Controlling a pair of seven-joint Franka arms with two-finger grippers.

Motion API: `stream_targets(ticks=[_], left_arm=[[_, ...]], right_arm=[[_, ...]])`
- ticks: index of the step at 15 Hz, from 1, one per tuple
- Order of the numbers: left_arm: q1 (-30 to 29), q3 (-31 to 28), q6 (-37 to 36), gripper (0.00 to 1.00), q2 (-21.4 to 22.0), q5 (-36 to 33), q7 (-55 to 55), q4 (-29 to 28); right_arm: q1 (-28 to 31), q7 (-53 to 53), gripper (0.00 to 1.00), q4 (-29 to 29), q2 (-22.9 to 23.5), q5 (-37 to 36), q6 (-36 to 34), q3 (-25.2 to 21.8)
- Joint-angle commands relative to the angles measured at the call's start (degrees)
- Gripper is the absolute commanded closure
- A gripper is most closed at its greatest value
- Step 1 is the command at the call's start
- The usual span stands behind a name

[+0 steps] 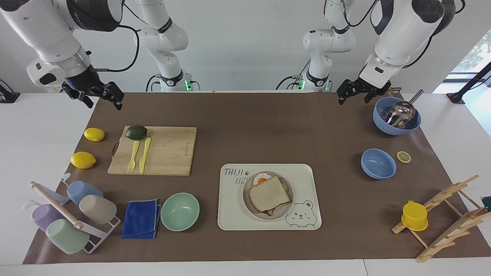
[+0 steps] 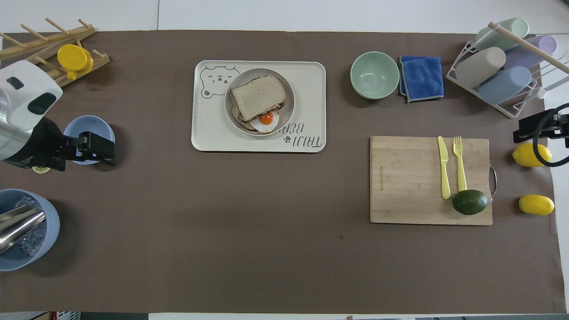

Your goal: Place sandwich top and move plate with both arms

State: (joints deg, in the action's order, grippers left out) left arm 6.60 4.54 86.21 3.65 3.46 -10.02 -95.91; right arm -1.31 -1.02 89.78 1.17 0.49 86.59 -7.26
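Note:
The sandwich top (image 1: 268, 197) (image 2: 258, 96) lies flat on the egg-bearing slice, whose fried egg (image 1: 262, 179) (image 2: 266, 120) peeks out on the side nearer to the robots. The stack sits on the round beige plate (image 1: 289, 205) (image 2: 288, 116), which stands on the bear-print tray (image 1: 307, 180) (image 2: 213, 129). My left gripper (image 1: 353, 99) (image 2: 104, 151) is open and empty, up in the air over the left arm's end of the mat. My right gripper (image 1: 104, 103) (image 2: 524, 131) is open and empty over the mat's corner near the lemons, where it waits.
A blue bowl with a metal scoop (image 1: 397, 115), a smaller blue bowl (image 1: 378, 163), a lemon slice (image 1: 403, 156) and a wooden rack with a yellow cup (image 1: 414, 216) are at the left arm's end. A mint bowl (image 1: 180, 211), blue cloth (image 1: 141, 218), cutting board (image 1: 165, 153), two lemons and a cup rack (image 1: 69, 218) are at the right arm's end.

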Motion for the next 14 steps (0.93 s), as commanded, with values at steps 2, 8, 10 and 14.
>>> stream_targets(ticks=[2, 8, 10, 14], left_arm=[[1.0, -0.9, -4.2, 0.00, 1.0, -3.2, 1.8, 2.1], [0.6, -0.9, -3.3, 0.00, 0.6, -2.6, 1.8, 2.7], [0.4, -0.9, -3.2, 0.00, 0.6, -2.6, 1.8, 2.7], [-0.1, -0.9, -2.5, 0.00, 0.7, -1.5, 2.2, 2.6]], right_arm=[[0.3, -0.6, 0.00, 1.0, -1.0, 1.2, -0.1, 0.1], [0.3, -0.6, 0.00, 1.0, -1.0, 1.2, -0.1, 0.1], [0.3, -0.6, 0.00, 0.9, -1.0, 1.2, -0.1, 0.1], [0.3, -0.6, 0.00, 1.0, -1.0, 1.2, -0.1, 0.1]])
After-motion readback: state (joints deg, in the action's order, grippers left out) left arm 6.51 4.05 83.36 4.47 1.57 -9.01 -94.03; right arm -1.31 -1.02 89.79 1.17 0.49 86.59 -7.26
